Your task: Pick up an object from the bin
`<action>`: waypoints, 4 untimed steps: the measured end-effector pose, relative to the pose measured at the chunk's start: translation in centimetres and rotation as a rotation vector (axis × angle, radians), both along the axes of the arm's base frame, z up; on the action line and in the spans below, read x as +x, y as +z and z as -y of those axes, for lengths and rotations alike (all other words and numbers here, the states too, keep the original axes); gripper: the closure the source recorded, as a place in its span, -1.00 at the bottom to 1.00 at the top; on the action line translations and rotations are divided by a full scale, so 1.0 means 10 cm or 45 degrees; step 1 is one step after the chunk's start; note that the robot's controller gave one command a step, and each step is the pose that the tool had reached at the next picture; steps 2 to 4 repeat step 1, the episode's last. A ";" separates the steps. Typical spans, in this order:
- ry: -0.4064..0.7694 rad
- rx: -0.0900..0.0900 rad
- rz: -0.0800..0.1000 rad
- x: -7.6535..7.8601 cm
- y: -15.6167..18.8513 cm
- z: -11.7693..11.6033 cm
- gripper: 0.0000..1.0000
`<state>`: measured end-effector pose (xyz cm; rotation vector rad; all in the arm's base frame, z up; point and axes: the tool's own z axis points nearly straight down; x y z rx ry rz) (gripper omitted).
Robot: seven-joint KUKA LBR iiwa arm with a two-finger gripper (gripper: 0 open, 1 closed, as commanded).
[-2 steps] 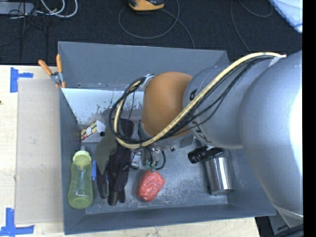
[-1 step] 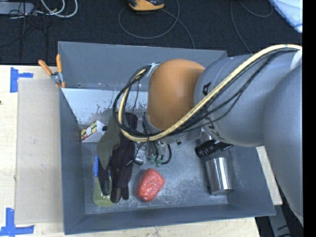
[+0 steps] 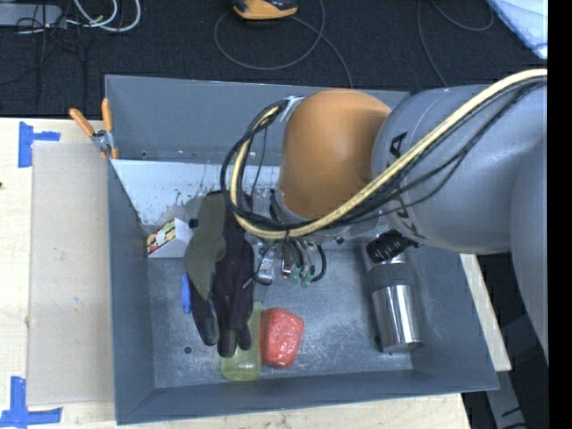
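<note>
My gripper [image 3: 288,259] sits low in the middle of the bin, mostly covered from above by the arm's wrist. Just to its left lies a limp glove [image 3: 217,271], olive at the cuff and black at the fingers, which point toward the bin's front. Below the gripper, near the front wall, rests a red rough lump [image 3: 281,336]. A pale yellow-green object [image 3: 239,365] pokes out from under the glove's fingertips. Nothing shows held in the gripper.
A silver cylinder with a black cap [image 3: 393,307] lies at the right of the bin. A small white, yellow and red box [image 3: 168,237] leans in the left back corner. A blue sliver [image 3: 186,295] shows at the glove's left edge.
</note>
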<state>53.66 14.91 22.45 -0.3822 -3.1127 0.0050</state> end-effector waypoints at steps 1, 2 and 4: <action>0.080 -0.003 -0.010 0.11 -0.48 -0.22 1.00; 0.080 -0.003 -0.010 0.11 -0.48 -0.22 1.00; 0.080 -0.003 -0.010 0.11 -0.48 -0.22 1.00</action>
